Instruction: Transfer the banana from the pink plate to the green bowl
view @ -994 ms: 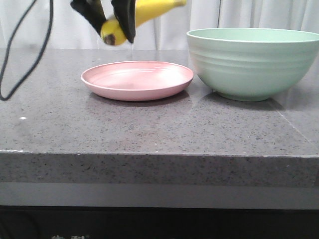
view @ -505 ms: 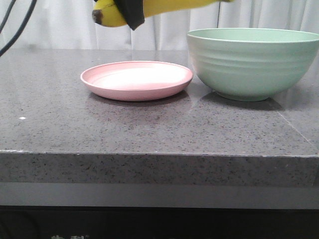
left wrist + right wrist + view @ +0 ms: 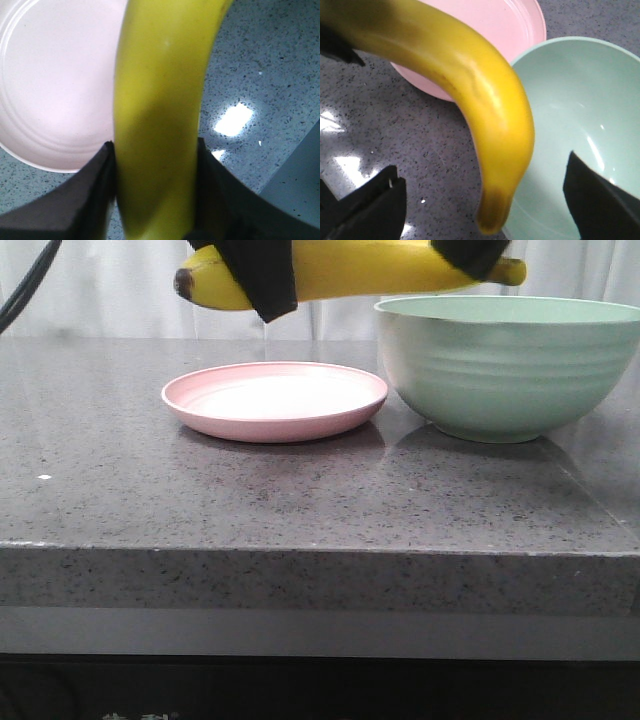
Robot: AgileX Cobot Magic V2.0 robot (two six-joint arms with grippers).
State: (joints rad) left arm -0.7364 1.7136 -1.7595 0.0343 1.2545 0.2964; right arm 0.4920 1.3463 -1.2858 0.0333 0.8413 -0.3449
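Currently the banana (image 3: 360, 268) is held aloft, level, between the pink plate (image 3: 275, 400) and the green bowl (image 3: 510, 365). It is clamped near its dark-tipped end by the left tool (image 3: 156, 200); the right tool (image 3: 485, 200) is spread wide around its stem end. Light, curved, smooth-skinned and easily bruised, it is judged best gripped gently at mid-body.

On my table (image 3: 300, 510) sit the plate (image 3: 275, 400), toward the far edge, and the bowl (image 3: 510, 365), near the far right corner.
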